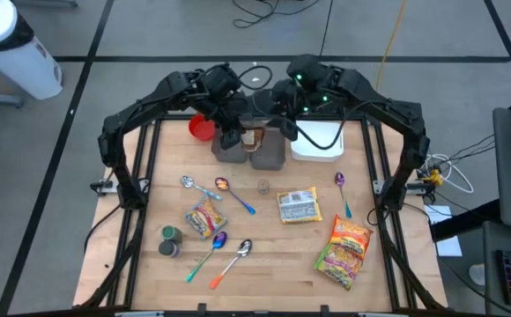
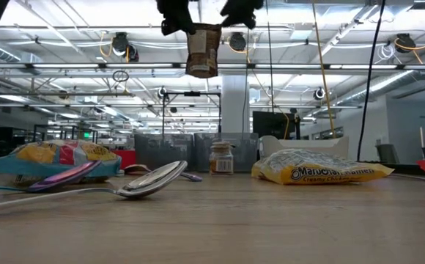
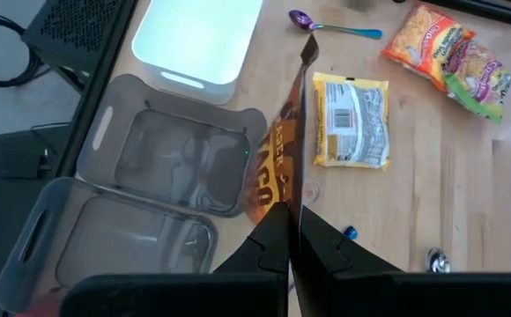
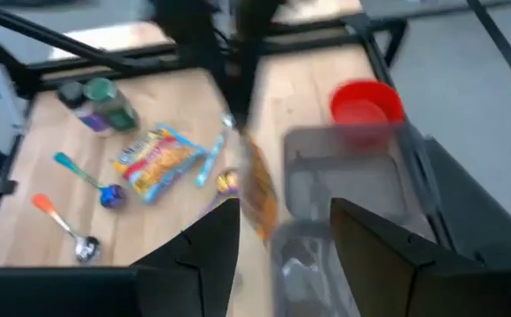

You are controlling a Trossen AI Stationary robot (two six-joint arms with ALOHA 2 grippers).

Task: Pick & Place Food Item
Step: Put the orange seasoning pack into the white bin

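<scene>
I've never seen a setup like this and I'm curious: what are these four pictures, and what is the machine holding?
Two dark robot arms work at a wooden table. One picture looks straight down, one looks level across the tabletop, and two come from cameras on the wrists. The left gripper is shut on a brown snack packet, held high above two grey bins. The right gripper is open beside it, holding nothing. Spoons, noodle packets, small jars, a red cup and a white tub sit on the table.

Five spoons (image 1: pixel 234 195), four food packets (image 1: pixel 299 205), two grey bins (image 1: pixel 269 151), two cans (image 1: pixel 170 235), one white bin (image 1: pixel 319 145), one red bowl (image 1: pixel 201 128), one jar (image 1: pixel 263 186).
</scene>
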